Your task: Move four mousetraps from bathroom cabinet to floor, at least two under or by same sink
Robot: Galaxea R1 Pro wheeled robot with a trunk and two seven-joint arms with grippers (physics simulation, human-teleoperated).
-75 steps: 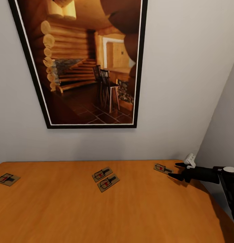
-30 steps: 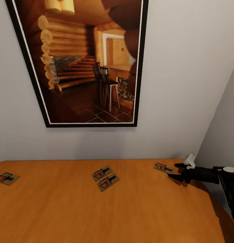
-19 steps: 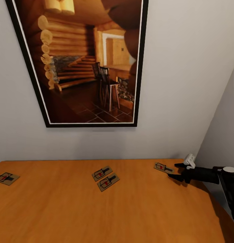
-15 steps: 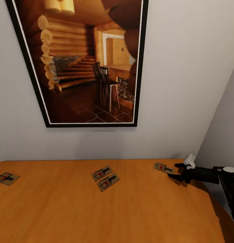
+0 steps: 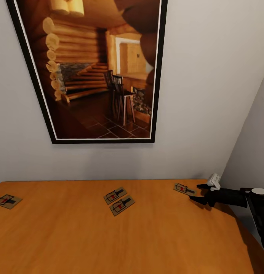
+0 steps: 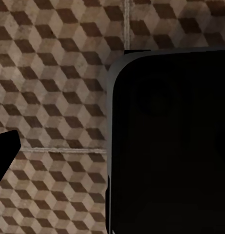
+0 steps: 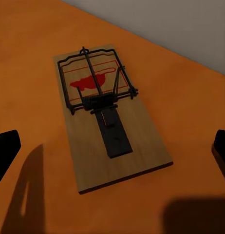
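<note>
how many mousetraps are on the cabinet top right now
4. One mousetrap near the left edge, two touching mid-top, one just ahead of the open right gripper.

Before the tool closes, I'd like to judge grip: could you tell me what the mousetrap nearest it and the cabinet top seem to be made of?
The mousetrap looks like a flat tan wooden board, matte with faint grain, carrying dark wire and plate parts that are probably metal. The cabinet top appears to be smooth orange-brown wood with a soft sheen.
</note>
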